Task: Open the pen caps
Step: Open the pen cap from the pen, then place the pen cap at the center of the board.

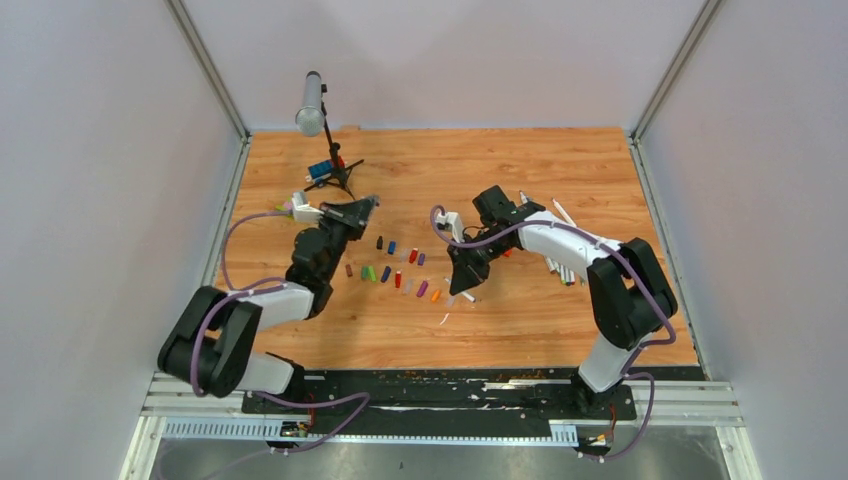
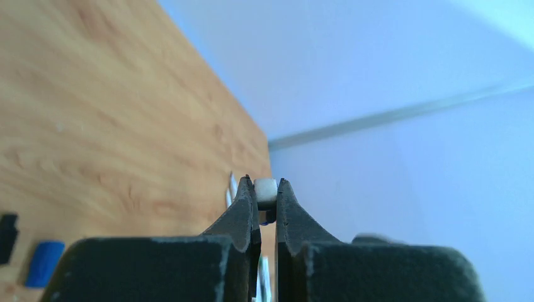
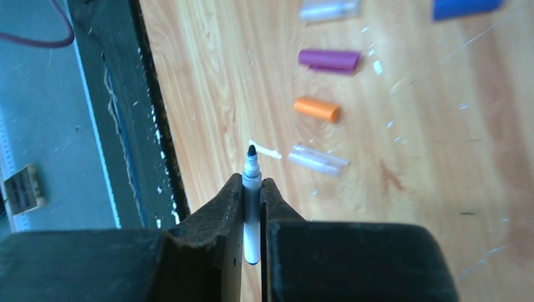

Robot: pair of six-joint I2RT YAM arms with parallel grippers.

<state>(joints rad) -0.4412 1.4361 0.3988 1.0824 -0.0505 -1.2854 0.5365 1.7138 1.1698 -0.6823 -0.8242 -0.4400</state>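
**One pen bare in the right gripper, many caps loose on the table**

The right gripper (image 3: 252,182) is pinched tight on a thin pale pen (image 3: 252,211). The barrel runs up between the fingers and the dark nib (image 3: 252,151) stands clear above them with no cap on it. The left gripper (image 2: 264,184), raised off the table (image 1: 560,170), is closed on a pale stub (image 2: 265,190). Whether that is a cap or the end of a pen cannot be told.

Loose caps lie scattered mid-table between the arms. Among them are a purple cap (image 3: 329,60), an orange cap (image 3: 317,109) and a clear cap (image 3: 318,159), all just beyond the right fingers. A bunch of pens (image 1: 563,272) lies on the table under the right arm.

These pens look light, stiff and smooth. A round barrel this thin will probably roll on the wood and may twist or slide in flat jaws, so the safest hold is squarely across the barrel, close behind the nib, with the pen lying along the fingers as it does here.

A cap is tiny and likely held on by friction alone. It needs a firm pinch across its sides and a straight pull along the pen's axis, since a skewed pull could bend the pen out of the other grip. Set down, a cap is likely to roll. The bare nib is soft and will mark what it touches.
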